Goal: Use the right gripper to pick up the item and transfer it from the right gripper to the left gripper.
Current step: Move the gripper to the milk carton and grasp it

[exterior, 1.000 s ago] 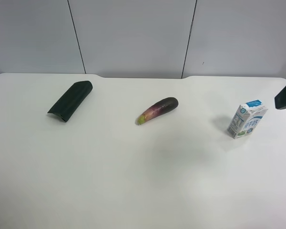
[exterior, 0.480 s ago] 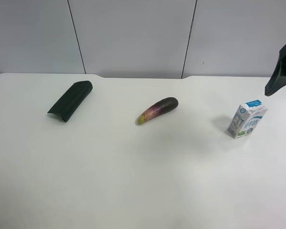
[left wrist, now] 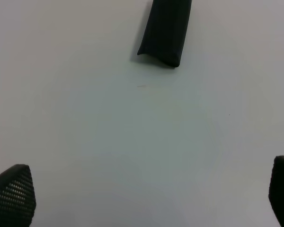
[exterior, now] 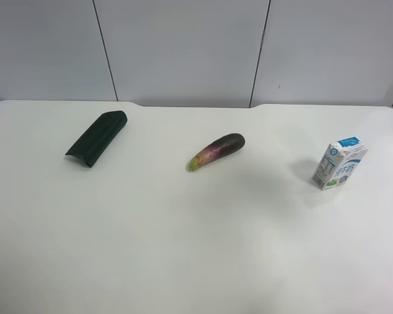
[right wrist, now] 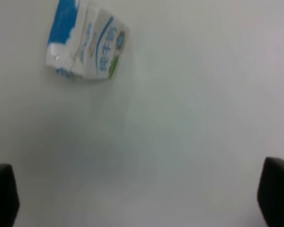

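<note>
On the bench [exterior: 183, 248] the carton [exterior: 339, 165] stands upright, clear of my spread right fingers [right wrist: 277, 194] and spread left fingers [left wrist: 12, 196]; a skewed approach could topple it.

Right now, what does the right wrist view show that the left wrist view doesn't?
Only the right wrist view shows the drink carton, apart from the right hand. Only the left wrist view shows the dark green oblong, apart from the left hand. Both share the white table and a wide-open hand with nothing between its fingers.
</note>
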